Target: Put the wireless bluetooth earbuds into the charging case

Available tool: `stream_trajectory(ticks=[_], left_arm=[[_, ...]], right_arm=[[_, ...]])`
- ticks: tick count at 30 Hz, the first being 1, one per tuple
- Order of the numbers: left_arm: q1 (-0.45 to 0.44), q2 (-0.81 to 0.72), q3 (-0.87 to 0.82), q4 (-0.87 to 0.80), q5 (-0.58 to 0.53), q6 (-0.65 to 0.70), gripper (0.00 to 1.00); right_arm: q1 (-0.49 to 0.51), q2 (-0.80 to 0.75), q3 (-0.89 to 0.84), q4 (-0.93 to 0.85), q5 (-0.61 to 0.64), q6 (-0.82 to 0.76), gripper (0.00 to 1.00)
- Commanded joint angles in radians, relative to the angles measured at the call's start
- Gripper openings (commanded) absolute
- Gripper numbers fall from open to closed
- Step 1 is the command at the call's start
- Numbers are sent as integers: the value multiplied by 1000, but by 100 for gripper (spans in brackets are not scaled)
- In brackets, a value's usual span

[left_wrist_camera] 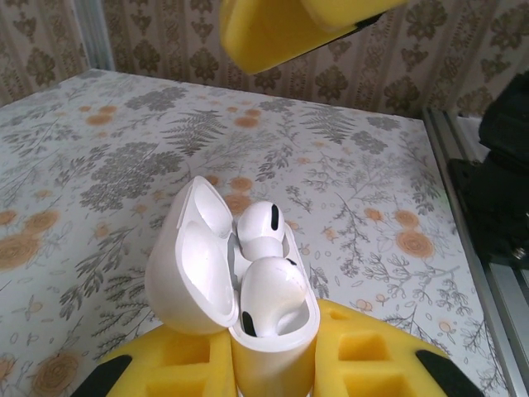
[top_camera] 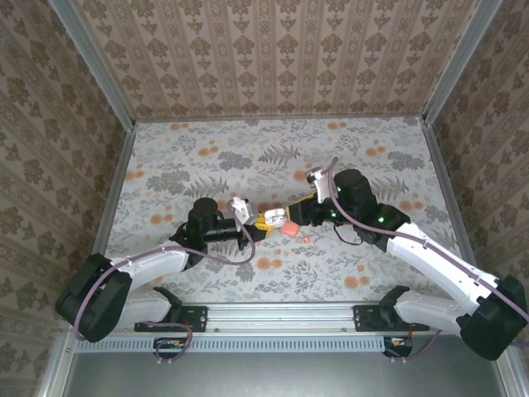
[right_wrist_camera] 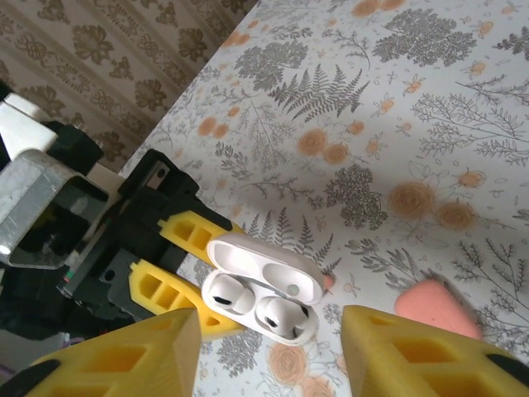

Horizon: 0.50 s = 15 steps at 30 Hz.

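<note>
Left tool [left_wrist_camera: 273, 368] gripped the open white charging case [left_wrist_camera: 194, 273], two white earbuds [left_wrist_camera: 260, 227] seated inside. Right tool [right_wrist_camera: 269, 360] hovered above, jaws partly spread, empty.

Earbuds [left_wrist_camera: 273, 294] in case [left_wrist_camera: 277, 368] (both, seemingly), table [left_wrist_camera: 124, 141] beneath

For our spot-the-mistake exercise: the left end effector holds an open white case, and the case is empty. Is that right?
No. The white case is not empty: the left wrist view shows two white earbuds seated in it. The left end effector does hold it, lid open.
</note>
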Motion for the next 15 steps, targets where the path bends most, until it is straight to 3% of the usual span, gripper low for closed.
stream_trajectory(ticks=[1, 5, 9, 12, 15], left_arm=[[-8, -31, -12, 46, 66, 72, 7], [-26, -45, -22, 71, 111, 83, 8], [-45, -56, -30, 81, 129, 93, 8], [-57, -64, -31, 98, 138, 96, 8], [-66, -79, -29, 93, 148, 104, 8]], right_arm=[[-6, -96, -84, 85, -2, 1, 54], [-16, -214, -183, 198, 31, -94, 58], [-25, -296, -257, 243, -3, -217, 77], [-36, -324, -301, 279, -91, -342, 85], [-38, -323, -339, 297, -238, -513, 86]])
